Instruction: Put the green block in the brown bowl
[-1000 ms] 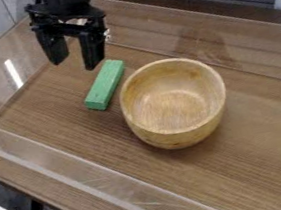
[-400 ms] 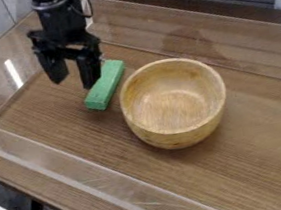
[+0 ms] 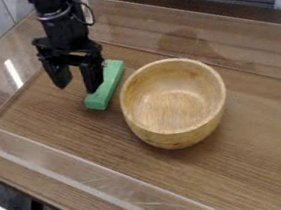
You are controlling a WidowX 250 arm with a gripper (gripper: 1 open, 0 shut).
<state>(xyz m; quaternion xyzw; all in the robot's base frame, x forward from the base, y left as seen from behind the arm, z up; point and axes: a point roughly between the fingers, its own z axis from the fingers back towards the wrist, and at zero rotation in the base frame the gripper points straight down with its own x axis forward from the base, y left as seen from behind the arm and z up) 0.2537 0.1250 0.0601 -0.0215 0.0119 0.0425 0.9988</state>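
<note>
Pincer of mine points straight down with its two black fingers spread wide, pinching nothing; one finger stands in front of the near end of the green block, the other to the left of it, and whether either touches the block I cannot tell. Green block lies flat on the wooden table, angled, just beside the left rim of the brown bowl. Bowl sits upright and holds nothing, with a clear plastic wall running along the near edge of the table.
</note>
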